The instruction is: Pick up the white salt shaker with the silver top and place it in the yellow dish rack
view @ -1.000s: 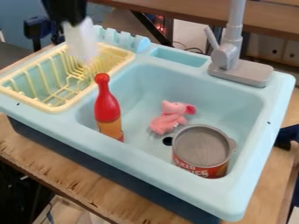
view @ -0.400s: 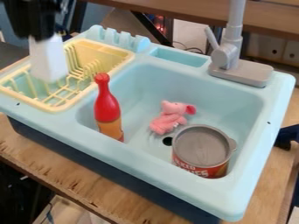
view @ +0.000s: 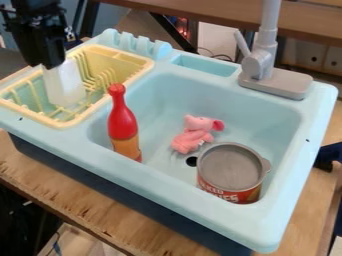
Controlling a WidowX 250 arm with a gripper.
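Downward, we are pointing the black gripper from the upper left, over the yellow rack.
We are clamping our fingers on the top of a white block; it is looking smooth, pale and slightly tilted, its lower part hanging or resting within the rack, we cannot tell which, near the red bottle.

Room over the sink's middle
A gap runs between red bottle, center left, and pink toy — tall faucet blocks upper right, wide can lower right.
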